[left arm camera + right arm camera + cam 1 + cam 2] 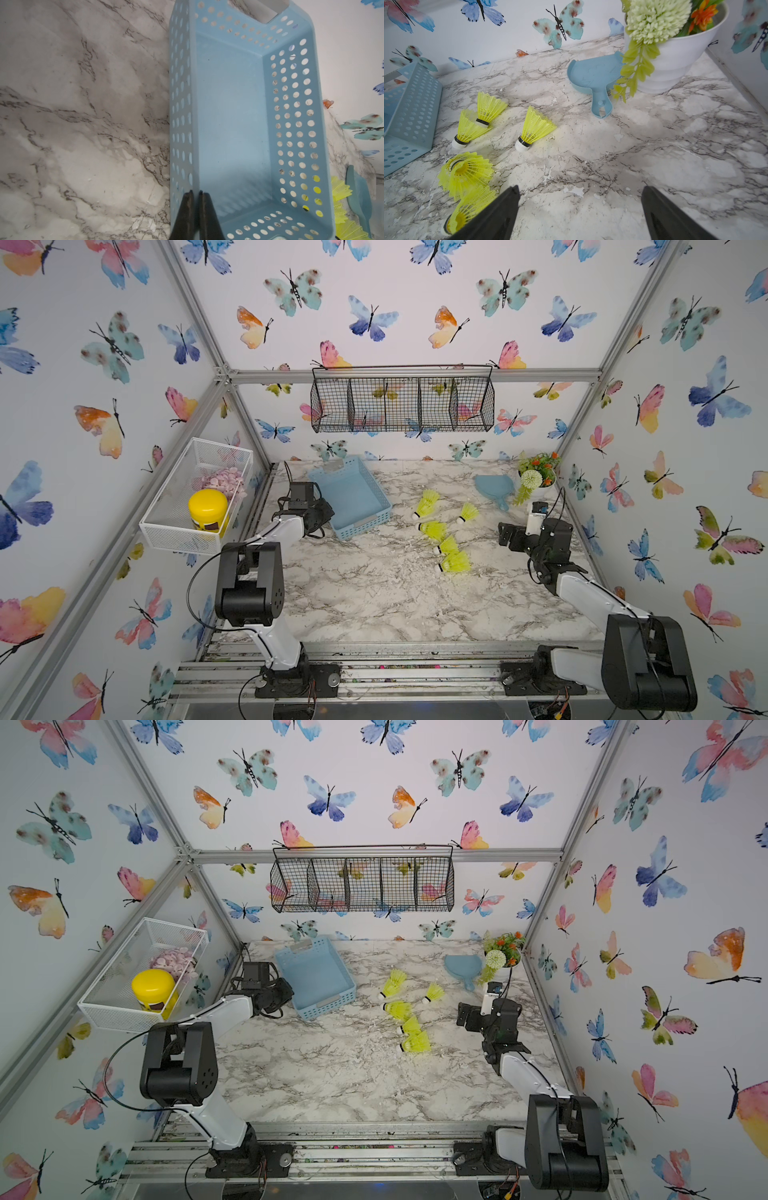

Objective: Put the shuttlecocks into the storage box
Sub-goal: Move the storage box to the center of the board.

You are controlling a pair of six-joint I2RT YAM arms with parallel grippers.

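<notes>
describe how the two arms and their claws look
Both the left arm and right arm have glossy white tubular links joined by boxy black motor housings, on black bases. A thin black cable loops off the left arm's housing; another runs along the right arm. The left claw and right claw each have two flat, tapered matte-black fingers. No markings are readable.

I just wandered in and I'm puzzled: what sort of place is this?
Likely a robot test booth dressed as a room: two robot arms bolted to a metal rail, a marble-look table, butterfly wallpaper on the walls.
</notes>
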